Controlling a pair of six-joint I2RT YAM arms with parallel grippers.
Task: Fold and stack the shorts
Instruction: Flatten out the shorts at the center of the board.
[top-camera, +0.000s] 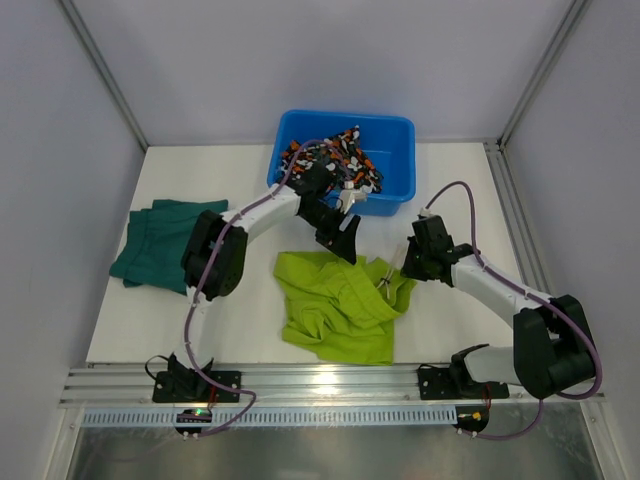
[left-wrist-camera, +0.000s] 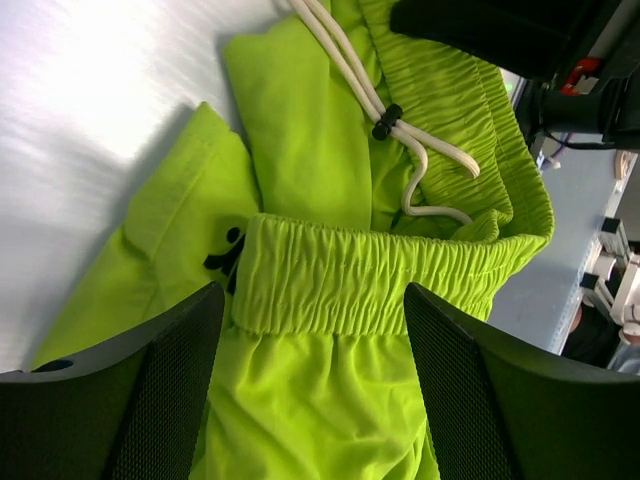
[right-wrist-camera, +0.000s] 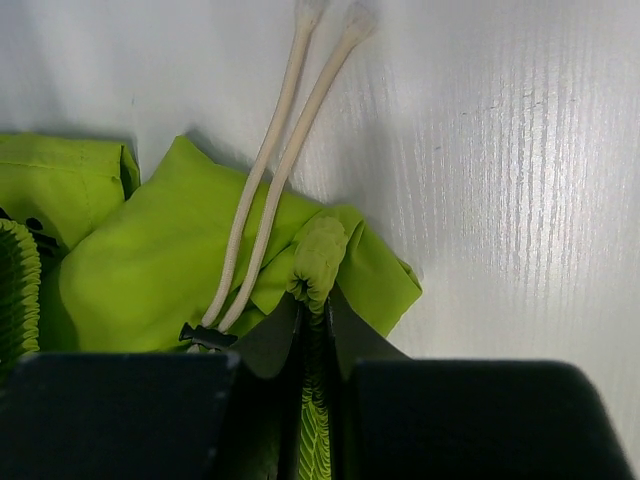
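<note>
Lime shorts (top-camera: 335, 305) lie crumpled, waistband (left-wrist-camera: 350, 285) clamped in the right gripper (right-wrist-camera: 313, 345), below the wide-open left gripper (top-camera: 347, 238).

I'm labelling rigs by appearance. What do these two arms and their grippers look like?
Both the left arm and right arm have white links, bulky black joints and a purple cable looping alongside. The left gripper has broad black fingers with fine mesh texture.

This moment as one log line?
left gripper open over lime shorts | right gripper shut on them | teal shorts on table | camouflage shorts in tub
</note>
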